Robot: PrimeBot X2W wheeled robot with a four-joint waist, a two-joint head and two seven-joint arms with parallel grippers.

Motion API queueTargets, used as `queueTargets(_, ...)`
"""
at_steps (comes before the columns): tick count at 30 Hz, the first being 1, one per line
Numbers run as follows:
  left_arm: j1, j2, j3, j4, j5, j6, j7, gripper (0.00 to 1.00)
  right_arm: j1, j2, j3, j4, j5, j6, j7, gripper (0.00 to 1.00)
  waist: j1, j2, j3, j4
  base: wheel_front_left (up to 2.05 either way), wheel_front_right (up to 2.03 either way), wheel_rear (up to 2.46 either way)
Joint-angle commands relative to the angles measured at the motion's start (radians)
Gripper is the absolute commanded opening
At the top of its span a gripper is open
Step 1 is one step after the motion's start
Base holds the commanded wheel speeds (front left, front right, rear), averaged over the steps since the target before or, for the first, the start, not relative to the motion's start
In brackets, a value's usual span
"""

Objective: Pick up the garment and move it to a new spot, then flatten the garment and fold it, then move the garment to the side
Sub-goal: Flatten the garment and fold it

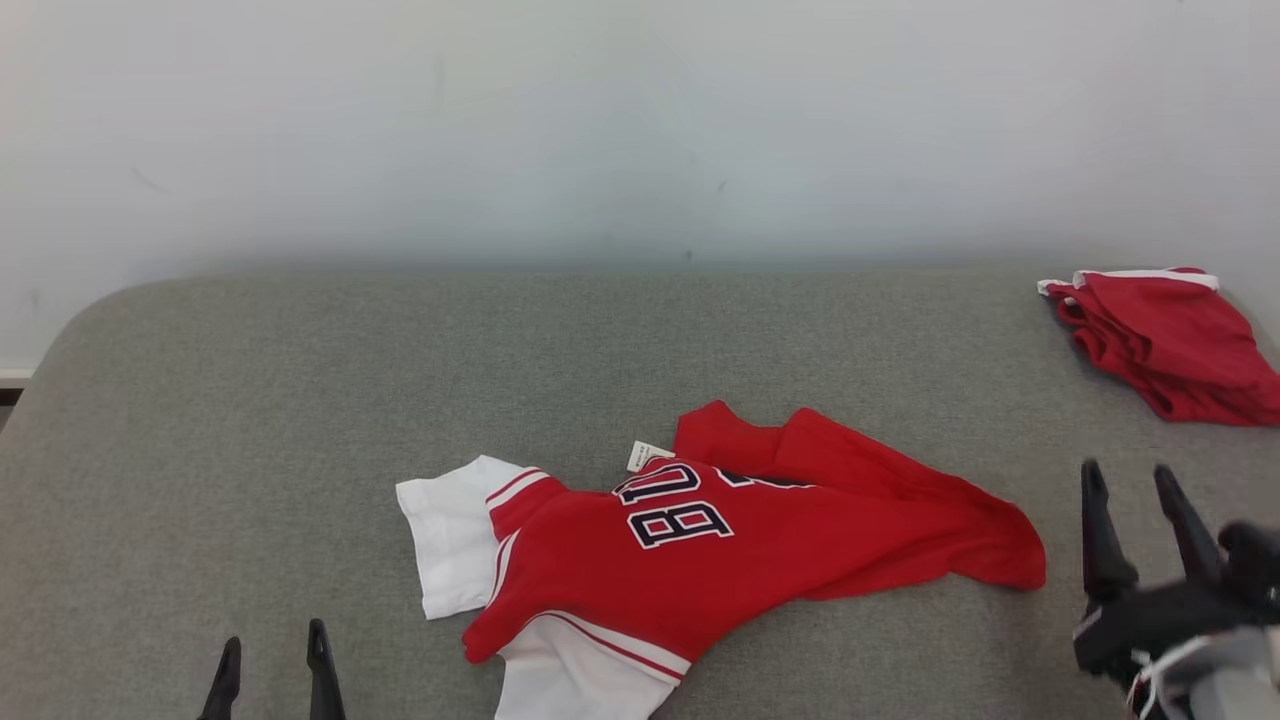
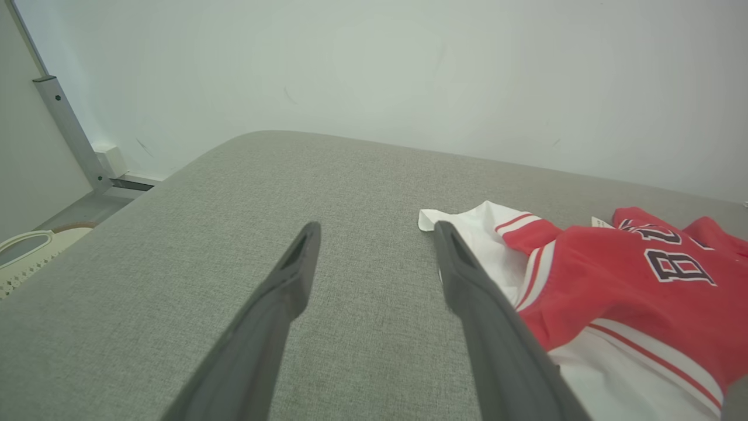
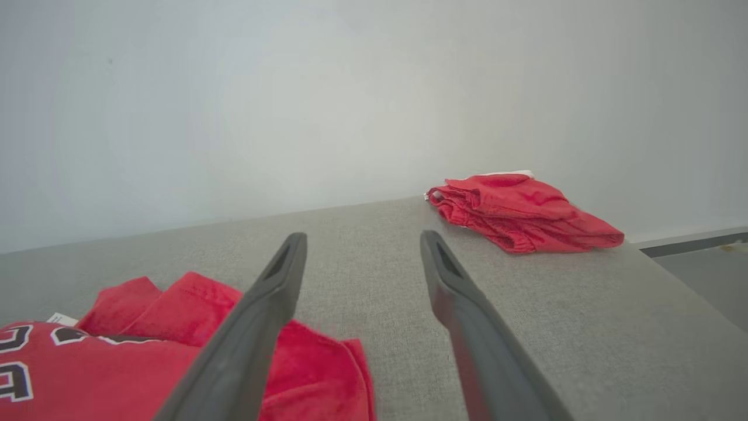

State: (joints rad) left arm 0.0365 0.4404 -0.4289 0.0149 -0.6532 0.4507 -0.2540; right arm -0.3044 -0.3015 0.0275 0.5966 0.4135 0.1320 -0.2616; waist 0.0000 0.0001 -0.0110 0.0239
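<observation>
Item: red-and-white jersey (image 1: 700,550), crumpled on grey surface (image 1: 300,400), apparently awaiting flattening. Left gripper (image 1: 275,635), right gripper (image 1: 1128,468): both wide open, empty, flanking it.

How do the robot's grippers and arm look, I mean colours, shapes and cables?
The left gripper and the right gripper each have two long, matte dark grey fingers that taper to narrow tips, with a shallow slot near each tip. The right one sits on a black base; behind it is a pale forearm with thin white and red wires.
</observation>
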Motion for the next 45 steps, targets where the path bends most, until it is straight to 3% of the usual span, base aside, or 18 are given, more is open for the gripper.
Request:
queueTargets(1,0.01,0.002,0.002,-0.003,0.002,0.005,-0.006,1.0,0.039,0.016,-0.02,-0.022,-0.027,-0.002,-0.004,1.0,0.0,-0.0001,-0.003,-0.004,0.0,0.0,0.0)
queueTargets(7,0.028,0.011,0.007,-0.019,0.01,0.015,-0.008,1.0,0.229,0.12,-0.114,-0.208,-0.156,-0.002,-0.001,1.0,0.0,-0.0001,-0.001,-0.025,0.0,0.0,0.0)
queueTargets(17,0.041,0.052,-0.012,-0.023,0.079,0.019,-0.002,1.0,0.33,0.19,-0.059,-0.398,-0.224,-0.002,0.028,1.0,0.0,-0.0001,-0.01,-0.057,0.0,0.0,0.0)
queueTargets(20,0.027,0.057,-0.031,-0.022,0.07,-0.006,0.016,1.0,0.336,0.194,-0.054,-0.406,-0.227,-0.002,0.058,1.0,0.0,-0.0001,-0.01,-0.058,0.0,0.0,0.0)
queueTargets(23,0.025,0.048,-0.06,-0.018,0.034,-0.06,0.052,1.0,0.325,0.174,-0.054,-0.392,-0.232,-0.002,0.098,1.0,0.0,-0.0001,-0.006,-0.057,0.0,0.0,0.0)
queueTargets(29,0.007,-0.005,-0.137,0.082,-0.025,-0.164,0.116,1.0,0.242,0.117,-0.014,-0.254,-0.222,-0.002,0.145,1.0,0.0,-0.0001,0.018,-0.061,0.0,0.0,0.0)
queueTargets(33,-0.025,-0.06,-0.172,0.204,-0.063,-0.237,0.118,1.0,0.155,0.08,0.02,-0.085,-0.212,-0.002,0.145,1.0,0.0,-0.0001,0.039,-0.063,0.0,0.0,0.0)
queueTargets(45,-0.137,-0.17,-0.239,0.48,-0.073,-0.355,0.122,1.0,-0.089,0.057,0.075,0.32,-0.211,-0.002,0.081,1.0,0.0,-0.0001,0.078,-0.046,0.0,0.0,0.0)
